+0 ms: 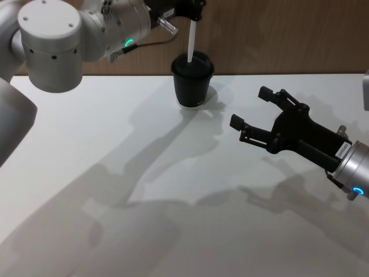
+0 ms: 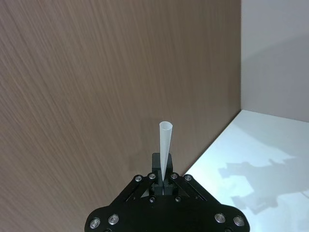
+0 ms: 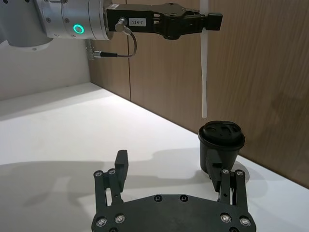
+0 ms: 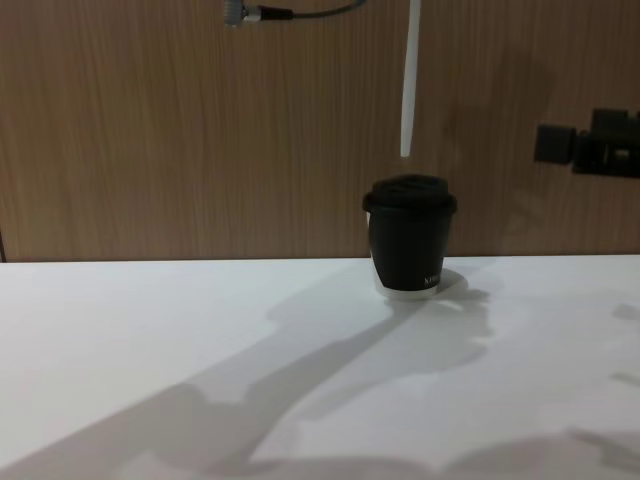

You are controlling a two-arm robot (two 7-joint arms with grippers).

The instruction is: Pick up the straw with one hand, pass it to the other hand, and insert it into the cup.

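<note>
Right gripper [image 1: 251, 107] hangs nearest, to the right of the cup [image 4: 410, 250] and on the robot's side of it, its fingers spread wide and empty. From the head the straw [image 3: 204, 72] seems to touch the cup's lid, but the chest and right wrist views show a small gap. It hangs upright, long axis vertical, lower end pointing down just above the lid, clamped in the closed fingers of the left gripper [image 3: 207, 21] straight above the cup, its open upper end standing past them in the left wrist view. Behind the cup rises a wood-grain wall [image 4: 150, 130], and the cup stands alone on the white surface [image 1: 115, 173].
</note>
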